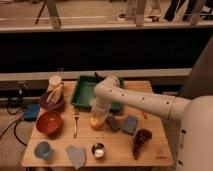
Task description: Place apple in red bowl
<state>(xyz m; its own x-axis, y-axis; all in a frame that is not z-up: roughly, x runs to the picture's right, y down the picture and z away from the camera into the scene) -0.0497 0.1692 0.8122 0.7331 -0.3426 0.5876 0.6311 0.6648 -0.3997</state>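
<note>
Starting left of my gripper [97, 117], the round, shallow, glossy reddish-orange bowl [49, 123] sits well off to its left on the wooden table [120, 152]. A thin metal fork [76, 125] lies between the two. The gripper hangs straight down over the small round orange-yellow apple [95, 124], which rests on the table directly beneath it, just in front of the green plastic tray [85, 95]. I cannot tell whether the tool is clamped on the fruit or only poised at it, nor how far it is open. My worry is a shallow hold: a smooth round fruit could slip out on the lift and roll toward the fork or the table's front edge. A low carry leftward could also clip the fork or the bowl's rim. Just right of the gripper, a dark rectangular block [113, 123] lies close enough to be nudged. As for heading, the apple is near enough a ball, with no long axis I can make out, and the gripper covers its top, so I cannot tell which way the stem points.
</note>
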